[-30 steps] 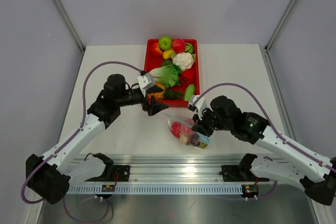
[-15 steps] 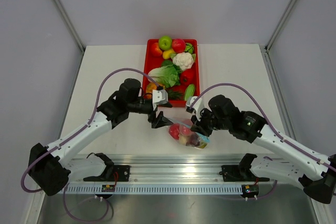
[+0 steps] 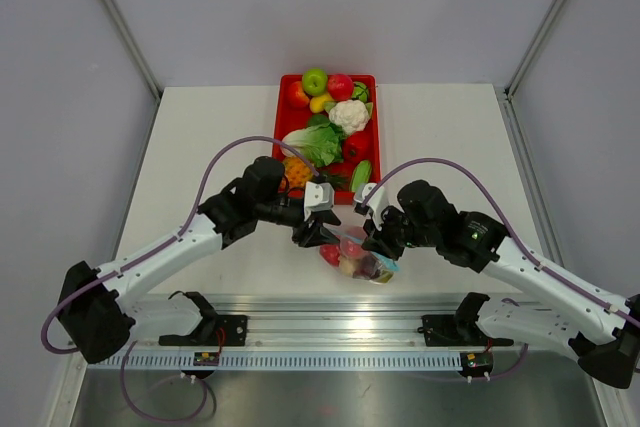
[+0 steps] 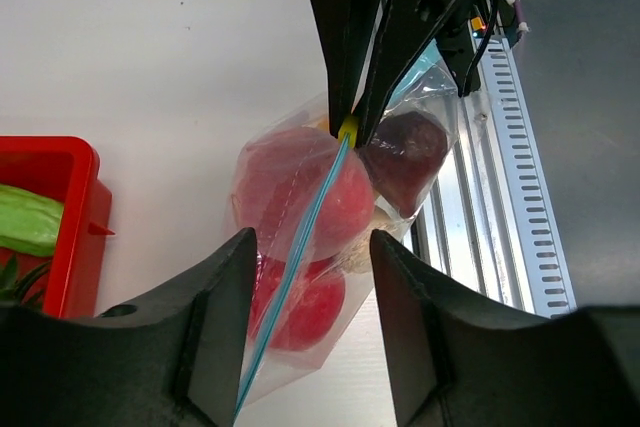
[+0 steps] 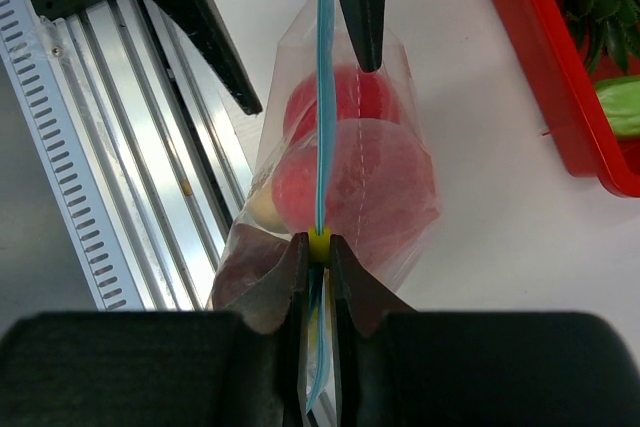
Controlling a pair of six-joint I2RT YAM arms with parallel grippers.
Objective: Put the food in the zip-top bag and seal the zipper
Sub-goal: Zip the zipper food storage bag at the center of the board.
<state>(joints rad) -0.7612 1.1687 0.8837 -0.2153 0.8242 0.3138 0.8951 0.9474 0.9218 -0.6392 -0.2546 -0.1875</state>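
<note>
The clear zip-top bag (image 3: 352, 255) lies near the table's front edge with red and dark food (image 4: 300, 197) inside. Its blue zipper (image 5: 320, 97) runs straight between the two grippers. My right gripper (image 5: 318, 247) is shut partway along the zipper, at a small yellow slider (image 4: 347, 130). My left gripper (image 4: 312, 337) is open. Its fingers (image 4: 225, 317) stand astride the zipper's end, apart from the strip. In the top view the left gripper (image 3: 322, 235) is at the bag's left and the right gripper (image 3: 372, 244) at its right.
A red tray (image 3: 283, 117) at the back middle holds more food (image 3: 330, 112): apples, cauliflower, leafy greens. Its near corner (image 4: 60, 207) shows beside the bag. The metal rail (image 3: 330, 332) runs along the table's front edge, just in front of the bag.
The left arm has swung right from the tray's front to the bag, and its jaws have narrowed around the zipper's end. The right gripper has kept its grip and place.
</note>
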